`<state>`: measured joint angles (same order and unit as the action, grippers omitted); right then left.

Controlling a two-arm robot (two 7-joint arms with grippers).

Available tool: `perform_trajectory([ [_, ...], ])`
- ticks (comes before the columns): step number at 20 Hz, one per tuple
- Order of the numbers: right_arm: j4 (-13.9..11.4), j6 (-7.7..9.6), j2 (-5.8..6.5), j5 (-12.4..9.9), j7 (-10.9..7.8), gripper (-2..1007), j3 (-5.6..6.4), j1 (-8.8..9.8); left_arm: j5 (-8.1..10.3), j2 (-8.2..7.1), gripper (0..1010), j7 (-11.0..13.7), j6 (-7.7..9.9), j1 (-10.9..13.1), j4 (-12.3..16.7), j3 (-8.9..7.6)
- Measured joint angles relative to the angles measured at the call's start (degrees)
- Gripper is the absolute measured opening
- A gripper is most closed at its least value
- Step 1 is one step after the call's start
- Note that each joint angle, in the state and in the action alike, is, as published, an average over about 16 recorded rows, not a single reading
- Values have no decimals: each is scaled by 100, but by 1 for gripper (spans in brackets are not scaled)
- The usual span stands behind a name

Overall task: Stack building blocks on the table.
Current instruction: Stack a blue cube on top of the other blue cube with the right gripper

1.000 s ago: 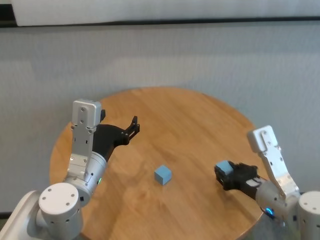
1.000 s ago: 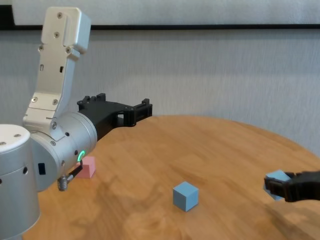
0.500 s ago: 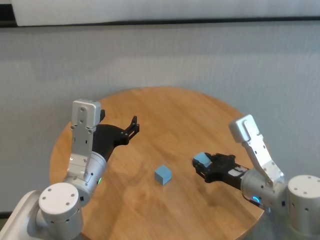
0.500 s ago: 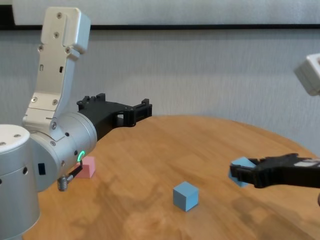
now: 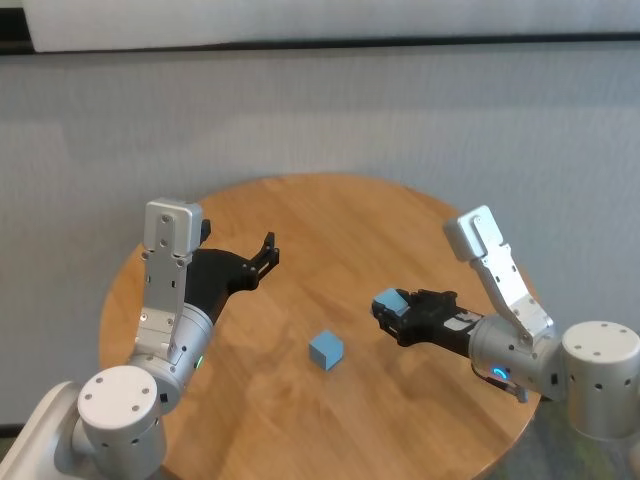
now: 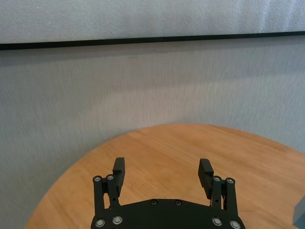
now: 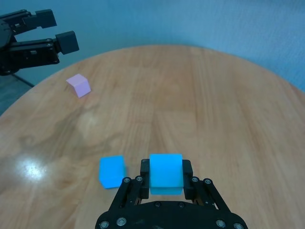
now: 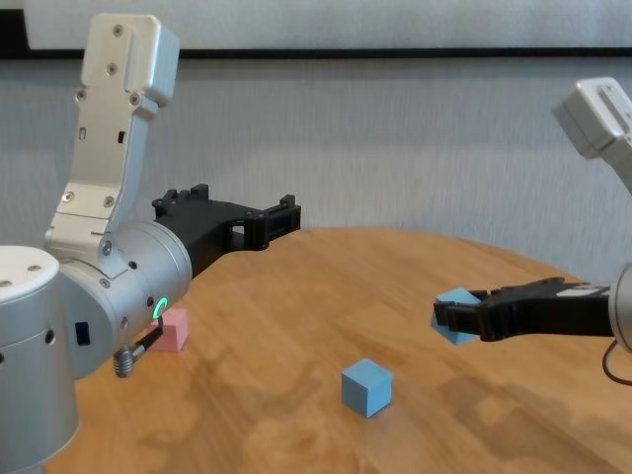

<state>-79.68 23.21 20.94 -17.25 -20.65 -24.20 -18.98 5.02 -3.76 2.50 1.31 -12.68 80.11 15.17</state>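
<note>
Light-brown wood-grain table (image 5: 340, 225) with a smooth, faintly glossy top that mirrors soft highlights. Three building blocks look matt and foam-like: a light blue cube (image 5: 326, 350) on the wood, a second light blue cube (image 5: 391, 301) between matt black plastic fingers (image 7: 187, 174), and a pink cube (image 8: 174, 330). Arm housings show smooth silver-grey shells; the wall (image 5: 400, 110) behind appears finely textured.

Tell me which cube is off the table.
The blue cube in the right tool. The other blue cube and the pink cube sit on the table.
</note>
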Motion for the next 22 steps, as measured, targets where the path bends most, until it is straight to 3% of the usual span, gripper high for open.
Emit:
perform_trajectory([
  [8, 555, 98, -128, 15, -422, 362, -215, -514, 0, 0, 1000, 0, 0, 0, 0, 0],
  [15, 1068, 19, -216, 11, -846, 362, -498, -1026, 0, 0, 1000, 0, 0, 0, 0, 0],
  [22, 1131, 18, -221, -16, -1033, 362, -729, -1250, 0, 0, 1000, 0, 0, 0, 0, 0],
])
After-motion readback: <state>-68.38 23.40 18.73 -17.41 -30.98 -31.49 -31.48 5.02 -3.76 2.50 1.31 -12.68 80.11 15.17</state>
